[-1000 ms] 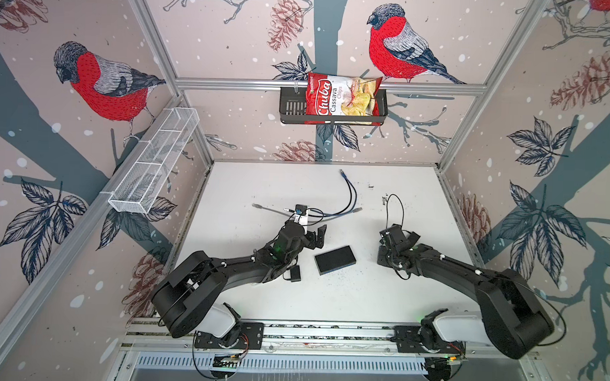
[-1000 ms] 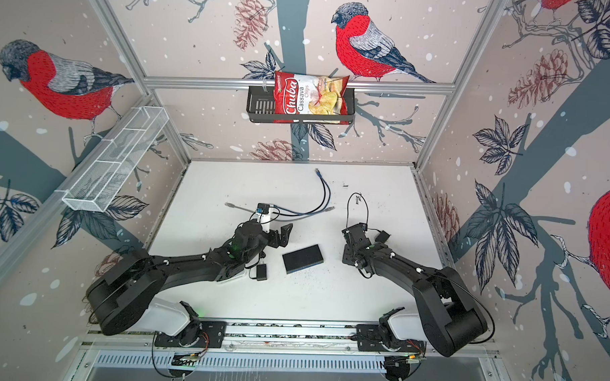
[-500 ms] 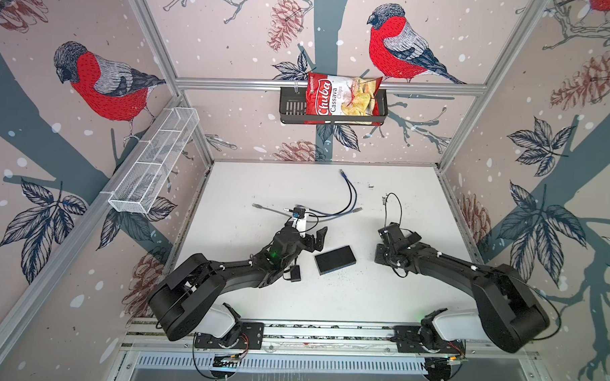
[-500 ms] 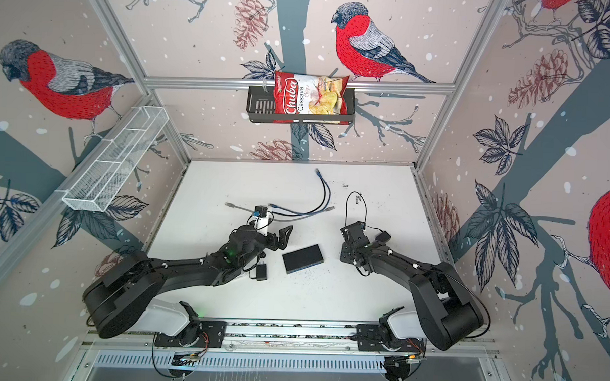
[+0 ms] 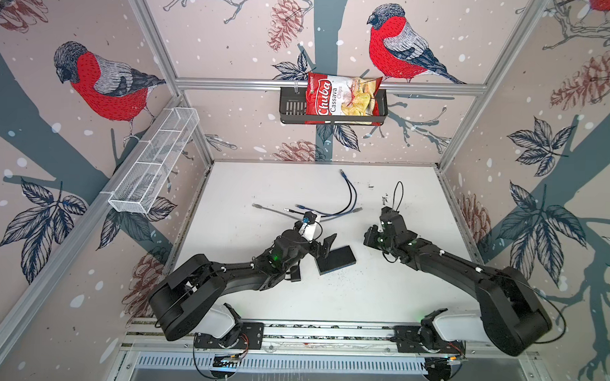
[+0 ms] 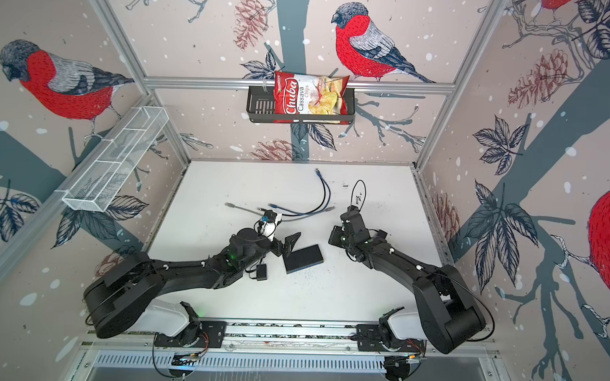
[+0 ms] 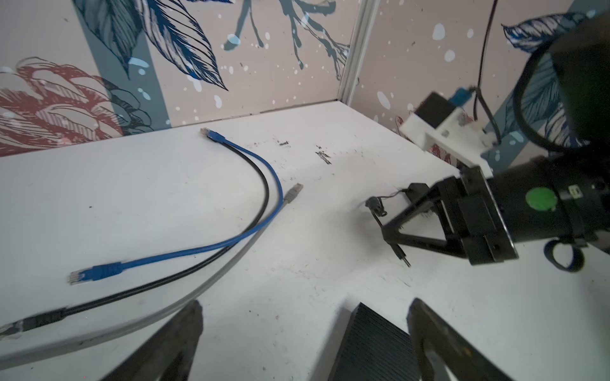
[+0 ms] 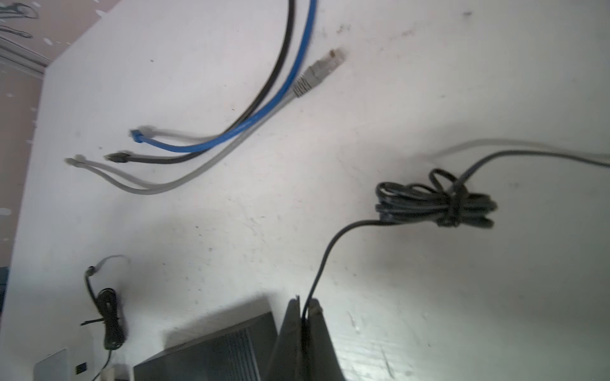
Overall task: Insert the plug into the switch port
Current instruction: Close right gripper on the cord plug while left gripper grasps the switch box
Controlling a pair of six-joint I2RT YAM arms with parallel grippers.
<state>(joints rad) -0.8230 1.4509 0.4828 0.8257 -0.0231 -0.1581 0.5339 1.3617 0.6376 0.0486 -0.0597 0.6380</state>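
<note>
While pinched shut, right gripper: holding plug by its rear.
Plug: could pivot, miss port.
Left gripper: wide, might nudge switch.

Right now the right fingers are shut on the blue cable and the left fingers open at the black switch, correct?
No: the right wrist view shows the right fingers shut on a thin black cord. The rest holds.

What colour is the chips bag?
The chips bag is red and white; clearest in a top view.
</note>
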